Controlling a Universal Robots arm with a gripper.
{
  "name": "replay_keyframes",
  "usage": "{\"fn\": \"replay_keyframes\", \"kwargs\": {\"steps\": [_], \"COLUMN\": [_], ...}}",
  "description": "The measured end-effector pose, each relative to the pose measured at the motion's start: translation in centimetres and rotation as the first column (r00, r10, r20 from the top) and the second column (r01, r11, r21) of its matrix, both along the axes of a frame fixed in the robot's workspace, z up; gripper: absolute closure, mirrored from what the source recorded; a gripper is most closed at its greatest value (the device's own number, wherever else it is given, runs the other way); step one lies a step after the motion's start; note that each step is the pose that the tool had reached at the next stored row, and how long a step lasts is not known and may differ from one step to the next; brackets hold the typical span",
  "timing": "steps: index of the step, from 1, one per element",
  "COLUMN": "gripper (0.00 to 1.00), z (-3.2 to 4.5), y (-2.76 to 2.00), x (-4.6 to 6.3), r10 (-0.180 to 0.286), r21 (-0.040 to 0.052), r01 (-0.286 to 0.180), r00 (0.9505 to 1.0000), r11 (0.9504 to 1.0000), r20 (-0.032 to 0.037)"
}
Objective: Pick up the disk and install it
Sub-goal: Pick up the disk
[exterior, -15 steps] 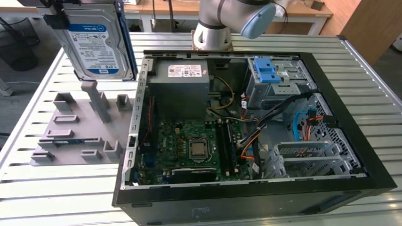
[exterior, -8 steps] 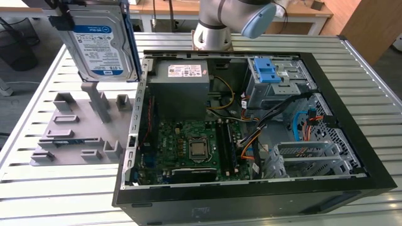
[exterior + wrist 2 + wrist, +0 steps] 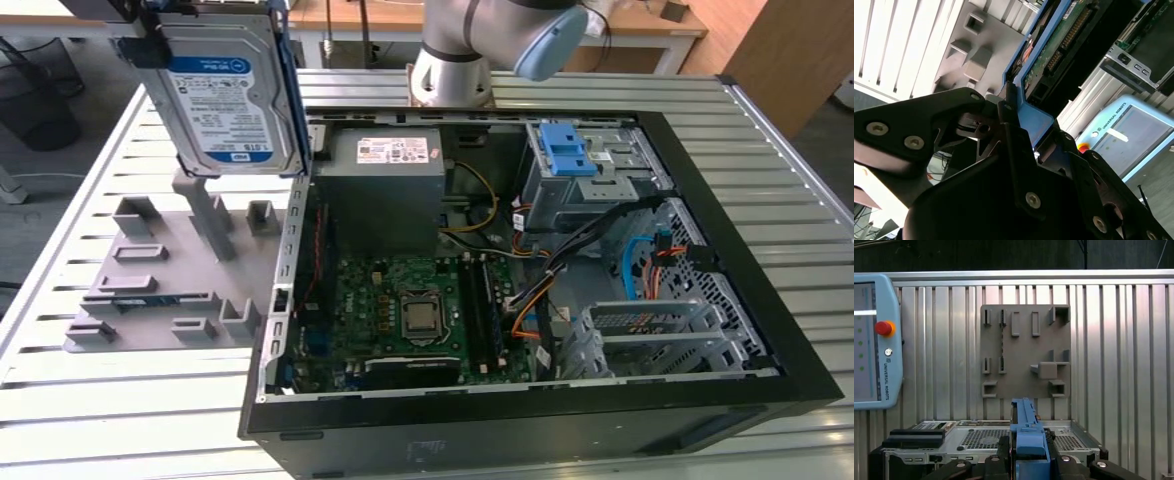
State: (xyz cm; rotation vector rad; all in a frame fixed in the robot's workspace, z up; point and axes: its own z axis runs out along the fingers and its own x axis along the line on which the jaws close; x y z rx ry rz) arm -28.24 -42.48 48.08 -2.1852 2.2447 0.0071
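Clamped narrow on the disk (image 3: pixel 220 90), with the gripper (image 3: pixel 1024 117) pinching the blue carrier between black fingers (image 3: pixel 1006 115). Held upright in the air at the exterior view's upper left, above the grey fixture board (image 3: pixel 160 270) and near the outer wall of the open computer case (image 3: pixel 534 420).

From the exterior view: the drive's white-and-blue label face. Inside the case, a grey power supply (image 3: pixel 387 175), a drive cage (image 3: pixel 587 165) with blue latches, and a green motherboard (image 3: pixel 387 310) with its bare processor (image 3: pixel 420 320) and loose cables (image 3: pixel 587 232). Behind the case, the pale base of the arm (image 3: pixel 451 60).

From the second wrist view: the drive's other face, a green circuit board with a dark connector row. Also the grip itself, seen close, with blue plastic squeezed between the black linkages.

From the first wrist view: looking straight down the carrier's thin blue edge onto the fixture board, with its raised slots and blocks laid out flat.

In both wrist views, a light-blue teach pendant (image 3: pixel 874 340) with a red stop button (image 3: pixel 883 328), at the table's edge.

Beneath it all, a table (image 3: pixel 80 400) of pale metal slats. Beyond, wooden-topped desks (image 3: pixel 374 12) on white legs and a grey floor (image 3: pixel 27 230).
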Motion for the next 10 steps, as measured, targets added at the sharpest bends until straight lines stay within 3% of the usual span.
{"fn": "replay_keyframes", "kwargs": {"steps": [10], "gripper": [0.64], "z": [0.00], "y": [-0.28], "x": [1.3], "r10": [0.000], "r21": [0.0001], "r01": [0.000], "r00": [1.0000], "r11": [1.0000], "r20": [0.0000]}}
